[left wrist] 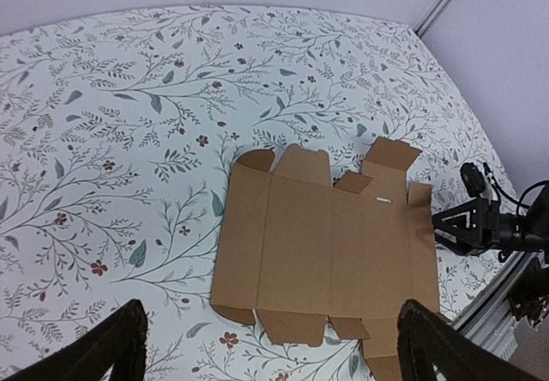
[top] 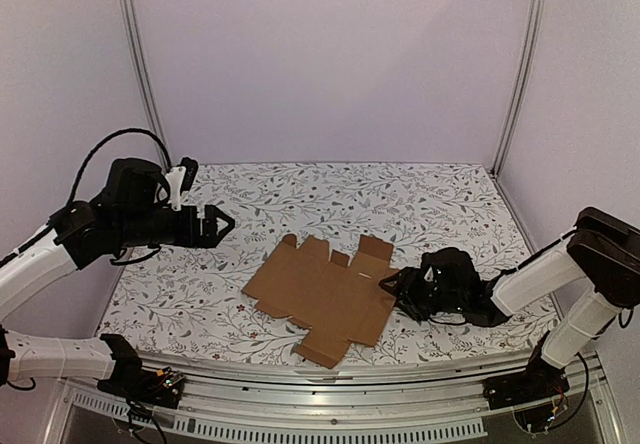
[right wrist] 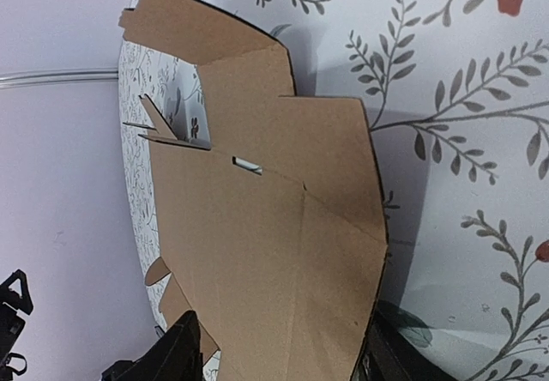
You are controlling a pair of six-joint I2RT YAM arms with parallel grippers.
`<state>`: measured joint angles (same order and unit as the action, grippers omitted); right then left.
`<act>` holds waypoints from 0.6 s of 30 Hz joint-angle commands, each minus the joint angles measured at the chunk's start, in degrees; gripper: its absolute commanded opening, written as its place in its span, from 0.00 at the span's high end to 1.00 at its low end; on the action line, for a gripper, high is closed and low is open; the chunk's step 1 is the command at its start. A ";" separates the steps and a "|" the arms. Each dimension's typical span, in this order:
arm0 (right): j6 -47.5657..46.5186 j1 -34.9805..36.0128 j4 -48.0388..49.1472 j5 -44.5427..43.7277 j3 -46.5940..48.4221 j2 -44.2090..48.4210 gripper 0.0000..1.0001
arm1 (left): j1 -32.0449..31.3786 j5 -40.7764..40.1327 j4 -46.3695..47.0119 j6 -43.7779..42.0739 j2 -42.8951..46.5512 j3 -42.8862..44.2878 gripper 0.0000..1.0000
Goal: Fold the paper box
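While the left gripper (top: 222, 224) hangs fully spread above the left side of the flowered table (top: 180, 304), well apart from the work, the paper box (top: 320, 294) lies near the middle of the table as a flat brown cut-out sheet, not yet folded. Its long axis runs across the table from left to right, with the right end turned slightly toward the arms. Short flaps and tabs point away from the arms on one long side and toward them on the other. At the sheet's right end the right gripper (top: 392, 286) sits low on the table. The wrist view shows its fingers (right wrist: 180, 357) on either side of the end flap, which looks raised a little off the table, but it is not clear whether they have clamped it. The step in hand appears to be taking hold of that end flap. To do it well, the right arm should grip close to the edge and turn the flap along its crease, while the left gripper comes down to pin the middle panels so the sheet does not slide.
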<state>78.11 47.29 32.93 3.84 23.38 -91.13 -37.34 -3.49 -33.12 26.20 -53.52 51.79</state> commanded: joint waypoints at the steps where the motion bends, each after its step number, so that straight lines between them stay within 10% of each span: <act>1: 3.35 0.59 3.39 1.36 -3.27 -3.98 0.40 | -0.80 0.16 0.05 -0.22 -0.65 -0.06 0.00; 18: 6.12 0.67 20.56 2.30 -5.53 -13.70 0.64 | -0.80 0.56 0.05 0.07 -2.50 1.01 0.00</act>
<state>82.91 47.40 52.34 5.30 19.79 -100.60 -37.34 -3.40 -33.12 26.20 -55.27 51.79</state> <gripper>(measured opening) 0.381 0.992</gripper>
